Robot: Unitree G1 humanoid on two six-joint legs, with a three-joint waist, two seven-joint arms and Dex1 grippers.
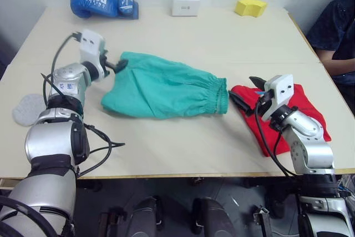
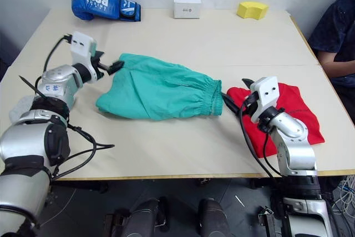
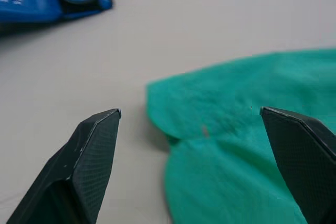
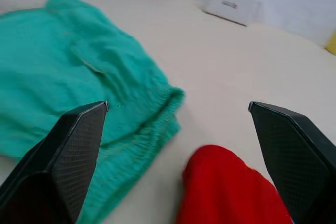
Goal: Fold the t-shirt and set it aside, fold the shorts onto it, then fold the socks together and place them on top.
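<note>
The left tool (image 1: pixel 113 64) is held open at the leg-end corner of the shorts (image 1: pixel 166 88), and the right tool (image 1: pixel 248 94) is likewise spread wide and empty between the gathered waistband and the t-shirt (image 1: pixel 302 116) — the shorts are laid flat mid-tabletop (image 1: pixel 222 37), the red t-shirt folded just beside them on the right. The shorts are judged light, limp and easily dragged, so a pinch is best taken at the leg hem and at the thicker elastic waistband, where the cloth is less likely to slip out.
</note>
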